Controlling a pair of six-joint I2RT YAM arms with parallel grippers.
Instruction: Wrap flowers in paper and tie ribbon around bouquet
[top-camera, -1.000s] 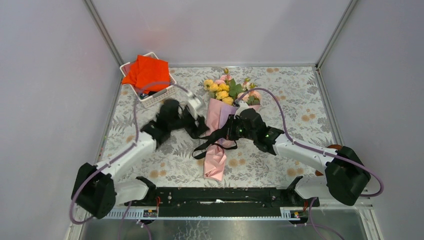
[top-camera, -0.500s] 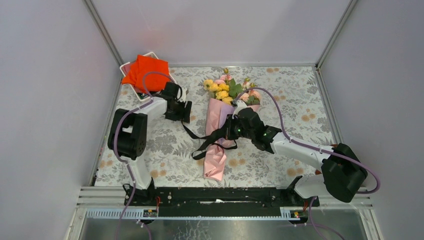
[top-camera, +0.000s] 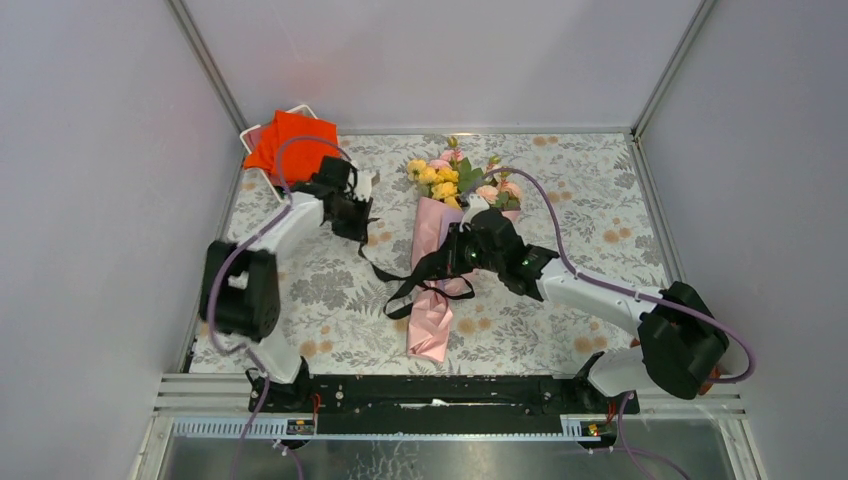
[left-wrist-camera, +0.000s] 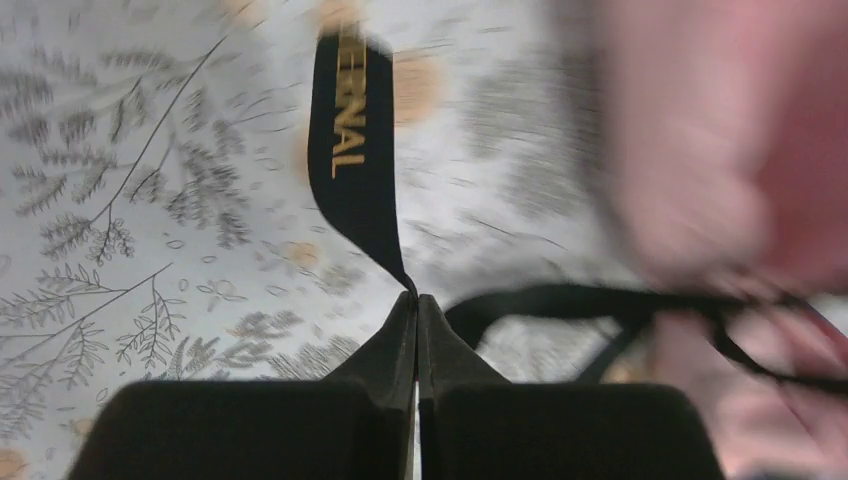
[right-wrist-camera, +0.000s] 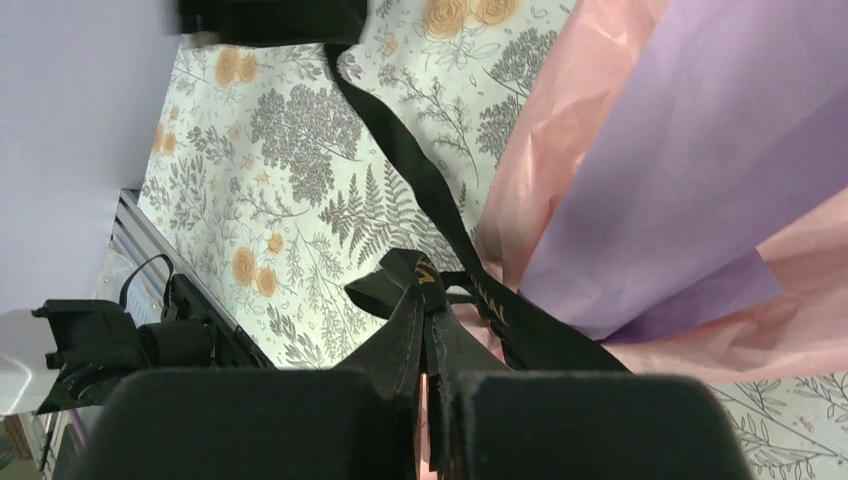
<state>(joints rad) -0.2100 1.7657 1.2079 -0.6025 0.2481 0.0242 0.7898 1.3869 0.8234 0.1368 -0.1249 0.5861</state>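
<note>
The bouquet (top-camera: 437, 262) lies mid-table, a cone of pink and purple paper (right-wrist-camera: 668, 150) with the yellow and pink flowers (top-camera: 451, 181) at its far end. A black ribbon (top-camera: 398, 281) with gold lettering crosses the cone's middle. My left gripper (top-camera: 360, 238) is left of the bouquet, shut on one ribbon tail (left-wrist-camera: 352, 150) just below its lettered end; the blurred paper (left-wrist-camera: 720, 150) shows at the right of the left wrist view. My right gripper (top-camera: 448, 264) sits over the cone's middle, shut on a bunched loop of ribbon (right-wrist-camera: 410, 282) beside the paper.
A white basket (top-camera: 322, 188) holding an orange-red cloth (top-camera: 291, 143) stands at the back left corner, just behind the left gripper. A floral tablecloth (top-camera: 590, 210) covers the table, and grey walls close in on three sides.
My left gripper was open beside the bouquet; it has closed on the ribbon tail and moved left toward the basket, drawing the ribbon out. The right gripper has stayed shut and barely moved.
</note>
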